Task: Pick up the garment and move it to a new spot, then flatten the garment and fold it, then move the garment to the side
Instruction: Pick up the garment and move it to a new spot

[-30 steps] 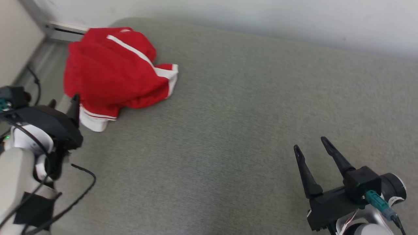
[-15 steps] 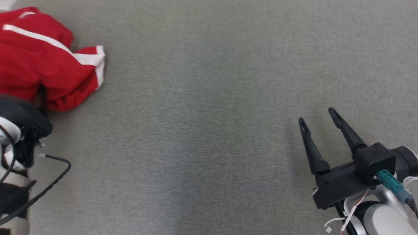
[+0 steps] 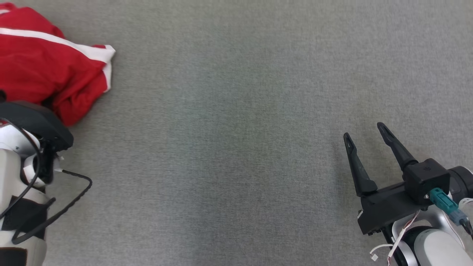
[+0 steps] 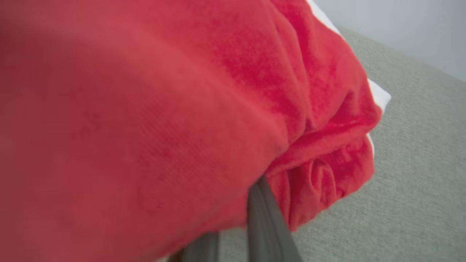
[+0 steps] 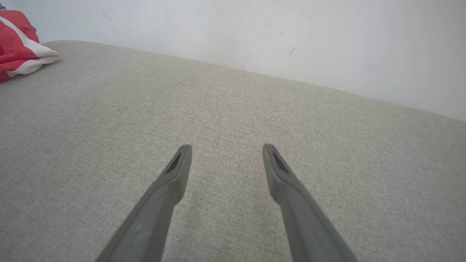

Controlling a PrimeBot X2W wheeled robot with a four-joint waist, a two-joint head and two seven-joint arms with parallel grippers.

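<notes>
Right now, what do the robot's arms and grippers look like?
Right gripper: two long, tapering dark fingers on a black block, with a teal plug and thin white wires. Left arm: pale shell, black housing, looped black cables.

surface [image 3: 236, 147]: grey woven fabric | wall [image 5: 291, 36]: plain, pale | light: even, soft

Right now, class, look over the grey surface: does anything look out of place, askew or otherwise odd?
Yes. The red garment lies crumpled in a heap at the far left of the grey surface, its folds bunched up rather than spread flat. Nothing looks spilled or damaged.
</notes>
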